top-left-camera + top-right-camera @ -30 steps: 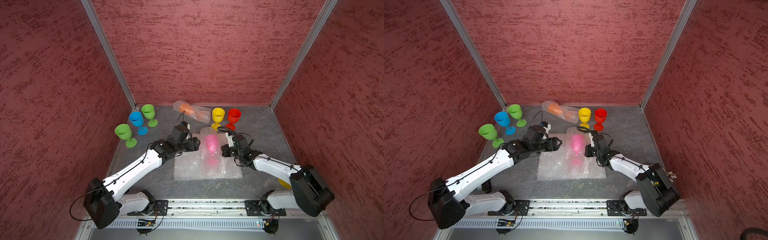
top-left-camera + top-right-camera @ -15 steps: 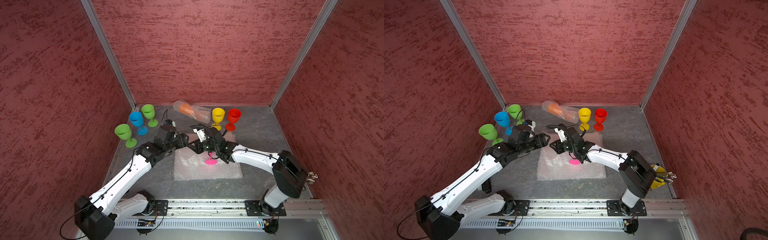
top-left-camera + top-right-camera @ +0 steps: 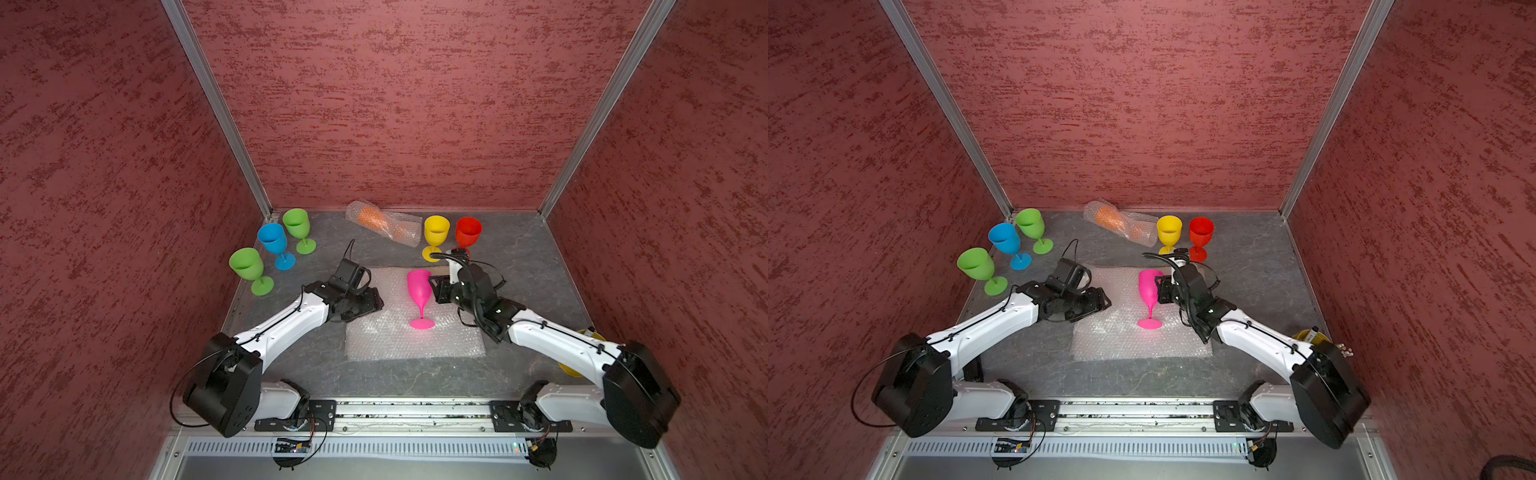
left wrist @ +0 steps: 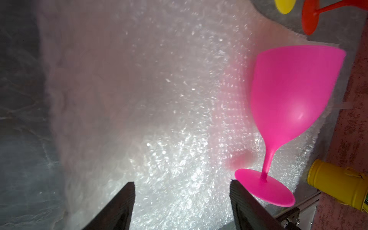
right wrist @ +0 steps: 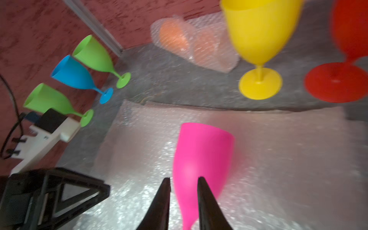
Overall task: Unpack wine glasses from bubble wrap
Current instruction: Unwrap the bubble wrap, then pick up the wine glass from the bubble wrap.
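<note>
A pink wine glass [image 3: 419, 286] [image 3: 1149, 286] lies bare on its side on a flat sheet of bubble wrap [image 3: 386, 336] [image 3: 1113, 332]. My right gripper [image 3: 434, 289] [image 5: 184, 177] is right beside its bowl, jaws a narrow gap apart with nothing gripped. My left gripper [image 3: 376, 303] [image 4: 182, 183] hovers wide open over the sheet's left part, the pink foot [image 4: 264, 189] next to one finger. An orange wine glass lies in a bubble wrap roll [image 3: 382, 222] at the back. Two green [image 3: 296, 224] [image 3: 247, 266], a blue [image 3: 272, 239], a yellow [image 3: 436, 230] and a red [image 3: 468, 232] glass stand unwrapped.
Red textured walls close in the left, back and right sides of the grey floor. A yellow container [image 3: 1308, 334] [image 4: 336, 183] sits at the right wall behind my right arm. A metal rail [image 3: 407, 411] runs along the front edge.
A second ago the pink glass lay wrapped in the sheet; now it lies bare on its side on it. My right gripper has opened slightly and moved up; the left arm drew back left.
</note>
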